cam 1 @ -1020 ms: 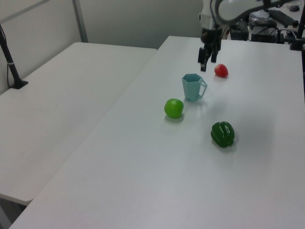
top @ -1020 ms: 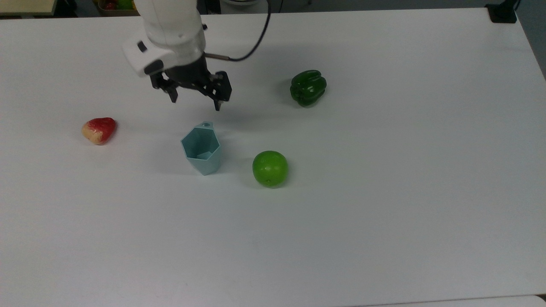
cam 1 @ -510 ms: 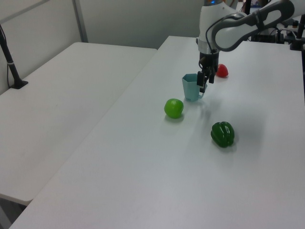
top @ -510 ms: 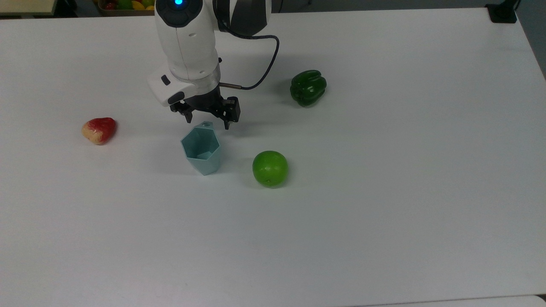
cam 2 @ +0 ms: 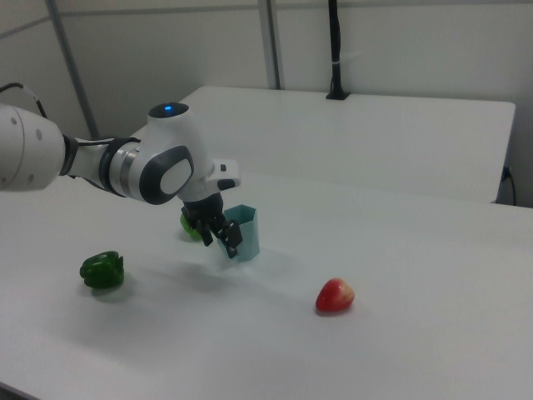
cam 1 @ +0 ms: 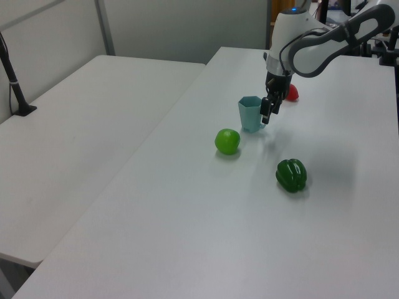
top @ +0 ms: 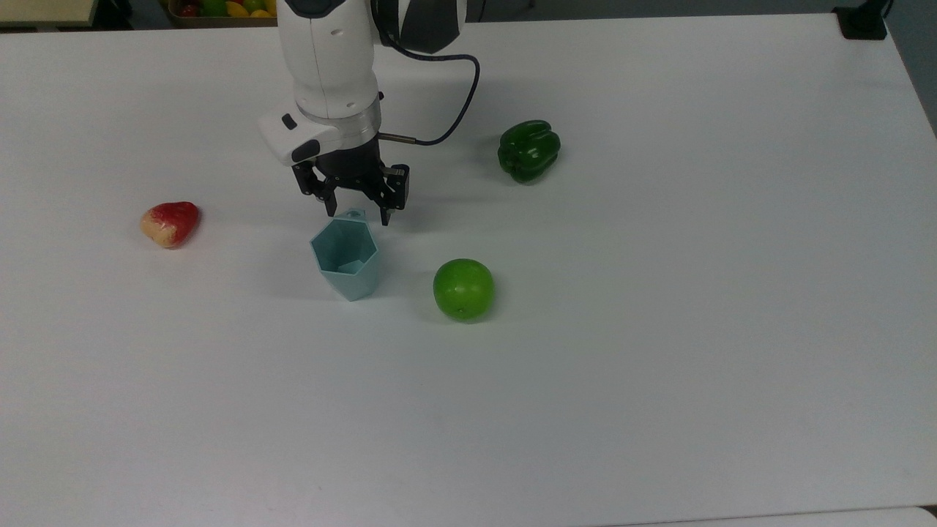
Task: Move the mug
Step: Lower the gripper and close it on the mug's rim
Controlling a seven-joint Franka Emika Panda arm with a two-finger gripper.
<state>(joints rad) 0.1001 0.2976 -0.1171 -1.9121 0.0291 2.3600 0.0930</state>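
The mug [top: 345,256] stands upright on the white desk [top: 659,329], its open mouth up and its looped handle on the side toward the arm. With the mug as landmark in the top view: an apple [top: 463,289] lies near, on the top view's right; a pepper [top: 528,150] sits farther off, up and to the top view's right; a red fruit [top: 170,223] lies well apart on the top view's left.

The pincer [top: 355,211] hangs just behind the mug, at the handle, with its fingers spread, one to each side of the handle. In the left view the pincer [cam 1: 267,113] sits low against the mug's [cam 1: 250,113] handle side.

The mug looks like thin, stiff plastic: light, rigid, not fragile, with smooth faceted walls that may slip or tip under a sideways nudge. The likeliest hold is the handle or the rim wall beside it, pinched squarely, since the empty mug could topple if pushed before the fingers close.
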